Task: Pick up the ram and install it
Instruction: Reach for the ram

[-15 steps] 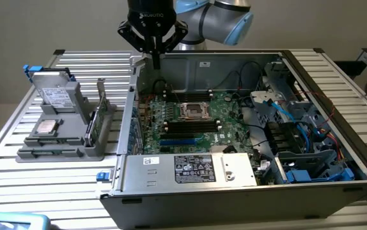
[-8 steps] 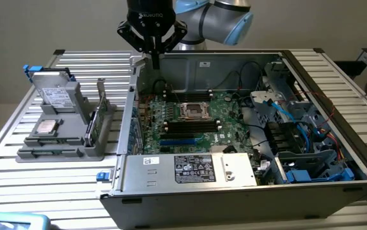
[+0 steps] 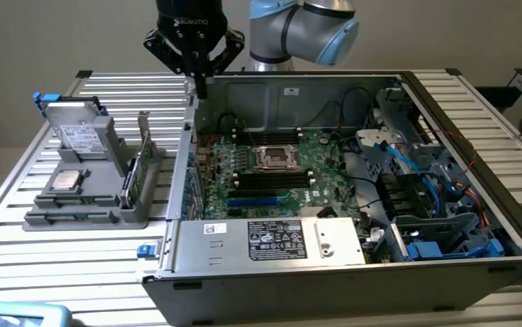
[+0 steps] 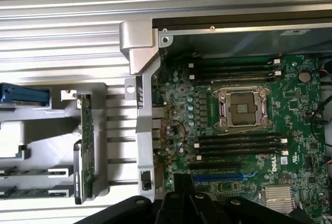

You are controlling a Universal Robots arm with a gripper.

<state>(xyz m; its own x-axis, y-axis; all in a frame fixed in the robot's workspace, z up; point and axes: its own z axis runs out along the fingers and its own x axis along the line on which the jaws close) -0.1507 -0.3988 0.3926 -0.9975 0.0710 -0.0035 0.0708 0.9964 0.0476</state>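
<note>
An open grey metal computer case (image 3: 334, 286) lies on a slatted aluminium desk (image 3: 61, 259), with its green motherboard (image 3: 270, 170) facing up. A robot arm (image 3: 302, 27), cut off at the top of the exterior view, carries a black hand (image 3: 200, 92) above the rear corner of the case's wall on the exterior view's left. The fingers are pressed together and hold nothing. The ram (image 3: 131, 182), a long thin green circuit-board stick, stands on its edge in a grey plastic holder (image 3: 70, 218) on the desk just outside that wall, well apart from the hand. It is seen almost edge-on, so its chips are hard to make out. In the wrist view the ram (image 4: 85, 146) is a narrow green strip at the lower left, and long black memory slots (image 4: 236, 146) lie on either side of the square processor socket (image 4: 244, 109). A square silver processor chip (image 3: 65, 180) also rests in the holder.
</note>
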